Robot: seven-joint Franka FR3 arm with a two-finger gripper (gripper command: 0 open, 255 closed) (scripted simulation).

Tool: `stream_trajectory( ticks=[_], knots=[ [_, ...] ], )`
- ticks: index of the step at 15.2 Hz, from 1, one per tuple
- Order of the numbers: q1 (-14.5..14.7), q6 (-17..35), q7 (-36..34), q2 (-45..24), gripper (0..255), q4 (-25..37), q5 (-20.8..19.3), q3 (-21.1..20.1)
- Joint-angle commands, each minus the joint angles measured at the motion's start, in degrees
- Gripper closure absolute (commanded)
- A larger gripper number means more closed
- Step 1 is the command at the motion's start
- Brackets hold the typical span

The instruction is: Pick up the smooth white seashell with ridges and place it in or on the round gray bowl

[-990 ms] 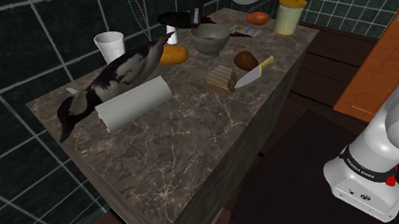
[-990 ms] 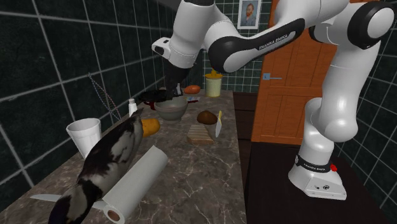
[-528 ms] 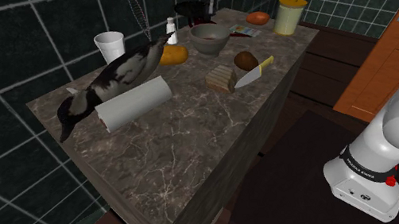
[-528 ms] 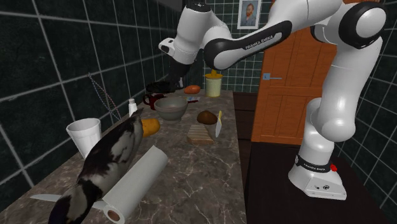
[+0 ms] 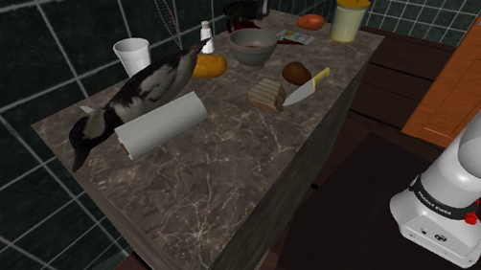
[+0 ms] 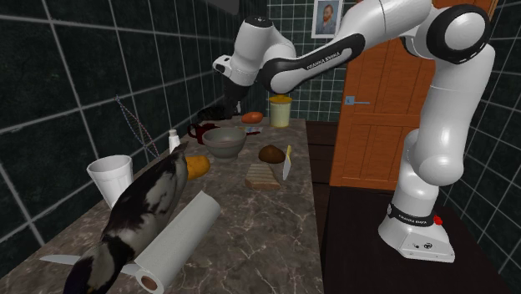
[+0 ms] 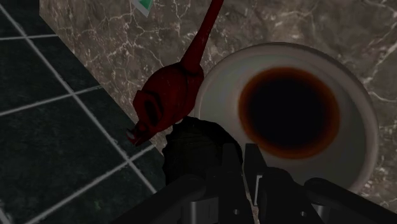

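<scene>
Change: a second ago my claw sat low beside the bowl, toward the shoulder view's left. It has since moved toward the table's far end and hangs by the bowl's far rim.
Arm: the forearm stretches high over the far end of the table, with the wrist bent downward.
Claw: the fingers are nearly together, pinching a dark ridged lump that I take to be the seashell.
Seashell: it is at my fingertips, off the table, between the dark red figure and the bowl.
Bowl: it stands on the table, grey with a dark reddish inside.

Bowl — on counter, near wall
</scene>
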State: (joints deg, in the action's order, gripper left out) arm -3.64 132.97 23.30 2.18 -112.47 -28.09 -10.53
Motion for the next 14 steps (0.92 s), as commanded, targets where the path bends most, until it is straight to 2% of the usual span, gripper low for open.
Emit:
stream_trajectory(
  ticks=[1,8,14],
  knots=[
    [-0.16,1.39,-0.55,-0.25,255,-1.14,-0.56,0.14],
    [-0.42,5.91,-3.94,-1.79,255,-4.70,-3.44,0.29],
    [-0.42,5.91,-3.94,-1.79,255,-4.70,-3.44,0.29]
  ],
)
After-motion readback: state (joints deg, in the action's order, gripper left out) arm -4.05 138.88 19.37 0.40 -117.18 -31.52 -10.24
